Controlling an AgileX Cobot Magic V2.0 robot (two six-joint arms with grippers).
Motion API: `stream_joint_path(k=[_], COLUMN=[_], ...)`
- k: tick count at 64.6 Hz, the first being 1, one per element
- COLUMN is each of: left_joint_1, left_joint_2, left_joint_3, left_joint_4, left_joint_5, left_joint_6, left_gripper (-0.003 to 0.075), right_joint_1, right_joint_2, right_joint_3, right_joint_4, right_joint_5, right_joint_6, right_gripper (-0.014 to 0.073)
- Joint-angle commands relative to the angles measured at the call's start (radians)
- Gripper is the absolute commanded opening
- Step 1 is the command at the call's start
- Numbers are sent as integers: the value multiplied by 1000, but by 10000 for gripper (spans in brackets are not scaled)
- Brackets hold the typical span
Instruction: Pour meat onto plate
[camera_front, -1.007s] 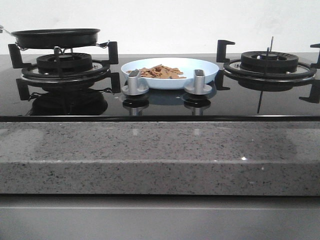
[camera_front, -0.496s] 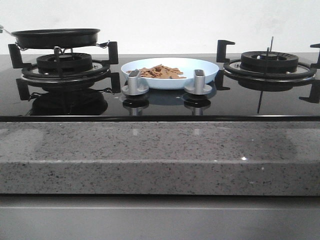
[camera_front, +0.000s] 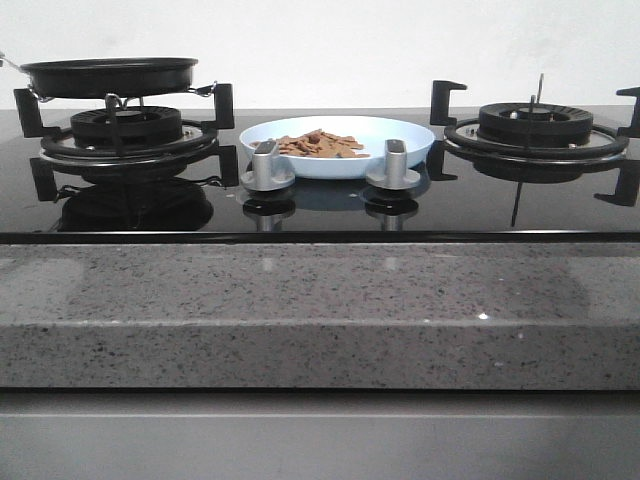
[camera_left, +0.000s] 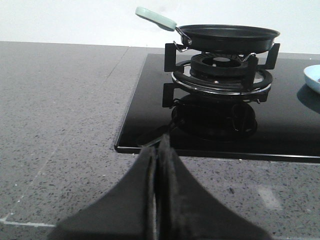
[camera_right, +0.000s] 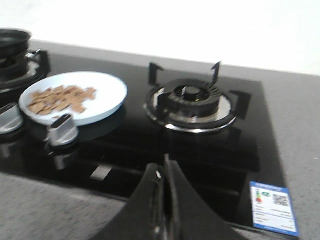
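The pale-blue plate (camera_front: 400, 138) sits on the black glass hob between the two burners, behind the knobs. A heap of light-brown meat (camera_front: 320, 145) pieces lies on it; plate (camera_right: 107, 92) and meat (camera_right: 60, 98) also show in the right wrist view. The black frying pan (camera_front: 108, 76) rests on the left burner, empty as far as I can see, with its pale-green handle (camera_left: 155, 17) pointing away from the plate. My left gripper (camera_left: 157, 150) is shut and empty over the counter before the hob's front left corner. My right gripper (camera_right: 164, 172) is shut and empty before the right burner.
Two silver knobs (camera_front: 267, 167) (camera_front: 393, 165) stand in front of the plate. The right burner (camera_front: 535, 128) has raised black pan supports. A grey speckled stone counter (camera_front: 320, 300) surrounds the hob. A sticker (camera_right: 272, 205) lies at the hob's front right corner.
The front view has shifted very slightly; the hob and plate sit a few pixels to the left. Plate, meat and pan stay where they were.
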Motion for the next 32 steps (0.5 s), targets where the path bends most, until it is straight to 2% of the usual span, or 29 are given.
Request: stream_joint_path(k=[1,6,17,32], left_joint_1=[1,1,1,1], left_joint_2=[-16,-16,-16,-16], left_joint_3=[6,6,6,6], left_joint_4=[-11,-11,-11,-11], left_joint_5=[-91,-91,-91,-91], left_joint_6=[0,0,0,0], left_gripper=[-20,-20,-20,-20], right_joint_1=[-22,-38,-40,-40], right_joint_2=[-26,-82,-222,-248], right_joint_3=[76,170,329,366], right_joint_4=[-17,-17,-17,-17], right_joint_5=[-227,-284,-292,-272], right_joint_6=[12,46,86,86], right_gripper=[-64,-64,-64,-64])
